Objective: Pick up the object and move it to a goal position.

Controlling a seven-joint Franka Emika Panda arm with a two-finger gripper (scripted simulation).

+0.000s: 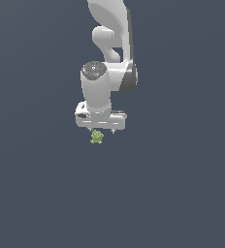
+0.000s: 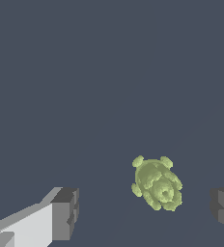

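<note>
We are looking at the frog figurine (image 1: 97, 137), a tiny yellow-green lumpy thing with stubby feet, sitting on the plain dark grey table (image 1: 182, 193). In the exterior view it is lying just below the white body of the hand (image 1: 101, 130), slightly toward the exterior view's left of the hand's middle. In the wrist view the frog figurine (image 2: 157, 184) is showing its rounded back and small feet, and it is lying between the two dark finger pads (image 2: 65, 213), nearer to the one at the far edge of that picture than to the other. We are seeing clear grey table on both sides of it, so neither pad is touching it. The hand (image 2: 145, 212) is spread wide, holding nothing. Above it, in the exterior view, the white arm (image 1: 109, 43) is reaching down from the top of the picture, with its wrist pointing straight at the table.
</note>
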